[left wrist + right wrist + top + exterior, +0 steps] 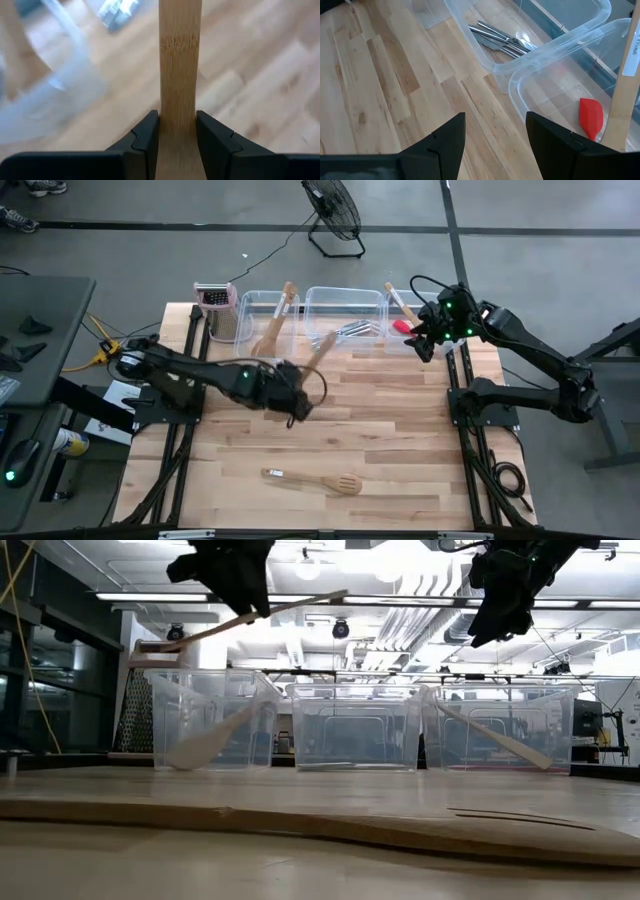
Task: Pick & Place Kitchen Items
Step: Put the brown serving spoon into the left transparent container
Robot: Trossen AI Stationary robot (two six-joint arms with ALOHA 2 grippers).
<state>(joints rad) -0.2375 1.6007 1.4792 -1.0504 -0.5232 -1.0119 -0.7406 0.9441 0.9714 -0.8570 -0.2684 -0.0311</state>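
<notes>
My left gripper (177,135) is clamped on the flat handle of a light wooden utensil (180,65), fingers (147,137) pressed to either edge; it hangs above the table (400,440), just in front of the middle tub (345,302), w/ the utensil's shaft (320,352) slanting up toward that tub's front wall. Seen from table height the same utensil (290,610) is held well clear of the boards, tilted. My right gripper (495,135) stands w/ fingers apart, holding nothing, above the right tub (560,95), i.e. directly beside the middle tub. Contents, ref. middle tub: inside it, silvery cutlery (502,40) lying flat; in the tub to its left (262,305), one wooden utensil (275,325) leaning on the rim; in the right tub, a red spatula (591,117) on the floor and a wooden utensil (622,85) propped against the wall. A metal box grater (218,312) stands beyond the left tub. A wooden slotted spatula (315,480) lies alone on the table, well in front of the middle tub.
</notes>
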